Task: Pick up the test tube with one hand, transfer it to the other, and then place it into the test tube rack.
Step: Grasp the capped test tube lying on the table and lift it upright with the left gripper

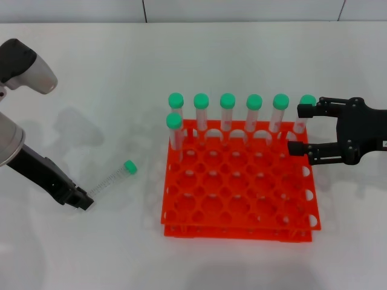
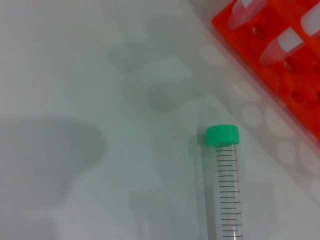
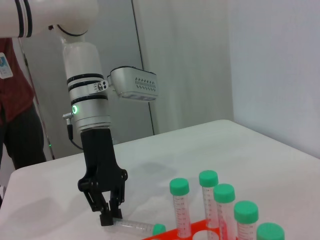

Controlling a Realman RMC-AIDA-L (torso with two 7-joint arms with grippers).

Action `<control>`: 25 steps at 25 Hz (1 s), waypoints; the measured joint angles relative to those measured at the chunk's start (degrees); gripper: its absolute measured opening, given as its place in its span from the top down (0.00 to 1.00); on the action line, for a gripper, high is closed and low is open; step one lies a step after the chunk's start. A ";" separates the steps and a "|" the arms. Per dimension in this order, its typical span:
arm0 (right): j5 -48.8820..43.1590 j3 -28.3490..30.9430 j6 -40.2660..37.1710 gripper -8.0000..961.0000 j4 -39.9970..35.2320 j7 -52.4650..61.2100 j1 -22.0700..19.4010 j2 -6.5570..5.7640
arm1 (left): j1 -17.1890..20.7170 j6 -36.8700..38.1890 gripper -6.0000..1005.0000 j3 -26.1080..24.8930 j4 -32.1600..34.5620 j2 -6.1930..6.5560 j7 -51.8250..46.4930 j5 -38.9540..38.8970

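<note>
Left gripper (image 1: 83, 201) is down at the table (image 1: 91, 78), its fingertips at the bottom end of the tube (image 1: 113, 177). Tube lies flat, long axis slanting from the fingertips up toward the rack (image 1: 239, 181), green cap pointing that way; it sits well left of the rack. Jaws look closed on the tube's tail, judging from the right wrist view, where the left gripper (image 3: 107, 217) meets the tube (image 3: 135, 227). The arm reaches down steeply. Right gripper (image 1: 299, 130) hovers at the rack's far right corner, jaws spread, holding nothing. The left arm is nearer.
</note>
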 joint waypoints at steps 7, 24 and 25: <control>0.00 0.00 0.40 0.25 0.00 -0.02 0.00 0.00 | -0.05 -1.04 0.81 -0.52 0.13 -0.01 0.12 -0.22; 1.35 0.35 0.40 0.26 0.00 -0.02 -0.55 -0.05 | 3.79 -2.81 0.81 -11.55 9.30 1.20 4.81 -14.66; 1.37 0.59 0.36 0.26 0.00 -0.02 -0.58 -0.06 | 4.81 -3.09 0.81 -11.82 10.78 1.29 5.42 -17.76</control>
